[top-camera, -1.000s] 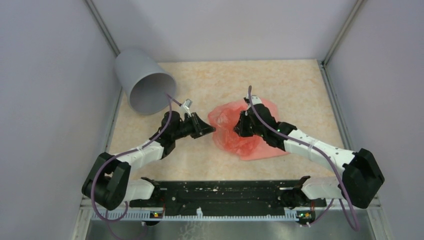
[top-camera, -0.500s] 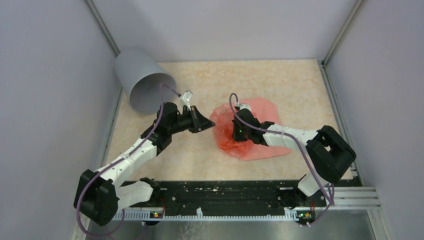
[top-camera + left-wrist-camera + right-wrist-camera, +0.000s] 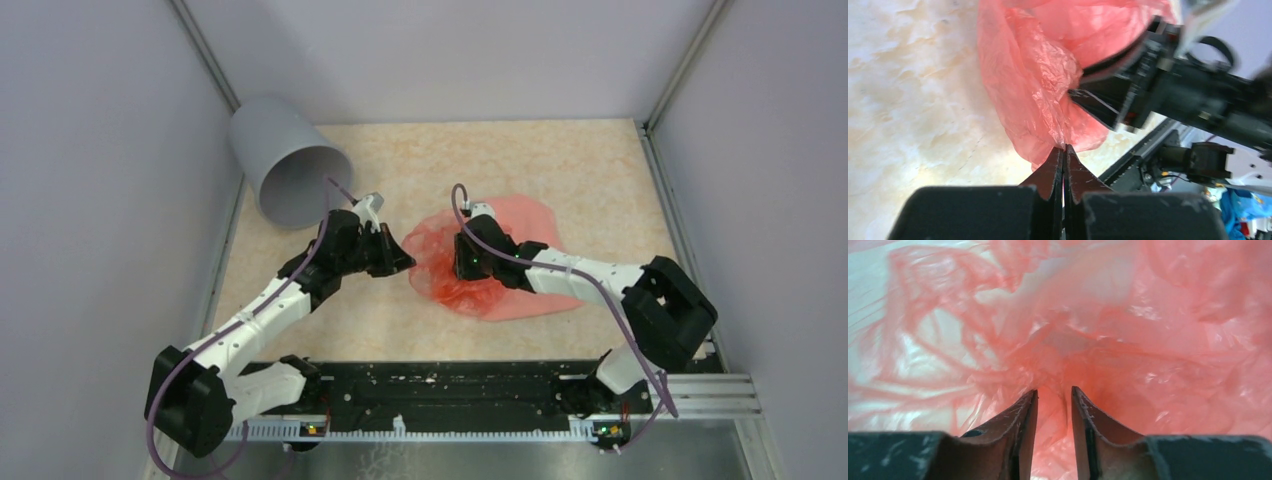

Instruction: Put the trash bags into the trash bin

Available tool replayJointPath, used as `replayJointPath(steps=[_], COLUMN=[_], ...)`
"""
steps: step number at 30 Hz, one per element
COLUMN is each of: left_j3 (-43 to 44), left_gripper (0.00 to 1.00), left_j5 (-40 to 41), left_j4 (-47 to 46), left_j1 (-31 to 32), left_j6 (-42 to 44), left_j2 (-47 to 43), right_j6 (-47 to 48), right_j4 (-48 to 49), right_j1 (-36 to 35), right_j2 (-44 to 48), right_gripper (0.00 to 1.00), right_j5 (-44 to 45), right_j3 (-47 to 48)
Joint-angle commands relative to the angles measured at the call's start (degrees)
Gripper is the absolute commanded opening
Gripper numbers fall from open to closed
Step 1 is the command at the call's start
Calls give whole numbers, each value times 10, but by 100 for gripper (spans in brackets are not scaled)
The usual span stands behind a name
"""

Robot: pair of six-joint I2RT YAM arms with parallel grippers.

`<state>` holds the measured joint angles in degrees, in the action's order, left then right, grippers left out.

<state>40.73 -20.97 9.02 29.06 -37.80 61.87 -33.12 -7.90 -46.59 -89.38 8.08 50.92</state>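
Seen from above, a beige marbled surface [image 3: 580, 170] sits between pale grey walls. The trash bin [image 3: 285, 165], plain grey, lies tipped over in the far left corner, with its open mouth turned toward the near right. The trash bags [image 3: 520, 290] form a crumpled salmon-pink heap near the middle of the surface, well apart from the bin. Two arms reach in from the near edge. The left gripper [image 3: 403, 263] touches the heap's left edge. The right gripper [image 3: 462, 265] is pressed down into the top of the plastic, and its tips are hidden from this height.

In the left wrist view, the left gripper [image 3: 1064, 148] has its jaws pressed flat together with no gap between them. The lowest fold of the trash bags [image 3: 1018, 85] runs straight down into the tips, so a thin pinch of film appears to be caught there. The pink film rises from that point as a wrinkled sheet, with the marbled surface [image 3: 908, 100] beside it. The right gripper [image 3: 1074, 95] comes in from the right, and the plastic gathers into tight creases at its dark tips.

In the right wrist view, the right gripper [image 3: 1053, 392] has its jaws partly open. Bunched pink film fills the gap between them. Creased, translucent trash bags [image 3: 1148, 340] fill the rest of the view, paler and shinier toward the left.
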Motion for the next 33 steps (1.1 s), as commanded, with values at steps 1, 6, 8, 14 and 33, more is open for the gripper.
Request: replayJointPath(steps=[1, 6, 8, 14, 33], left_j3=[4, 5, 8, 36, 46], left_gripper=[0, 0, 0, 0, 0], left_j5=[70, 93, 89, 73, 76], left_j4=[40, 55, 53, 46, 63], left_j1=[0, 0, 0, 0, 1], left_j6=[21, 26, 32, 40, 19], left_j2=[-7, -10, -10, -17, -48], right_j6=[26, 41, 46, 52, 37], right_j4=[-28, -58, -58, -40, -31], right_j1=[-34, -48, -48, -47, -48], right_j2=[64, 94, 89, 7, 30], right_gripper=[38, 50, 48, 31, 58], right_j5=[25, 33, 33, 20, 32], right_j3=[53, 85, 99, 141, 127])
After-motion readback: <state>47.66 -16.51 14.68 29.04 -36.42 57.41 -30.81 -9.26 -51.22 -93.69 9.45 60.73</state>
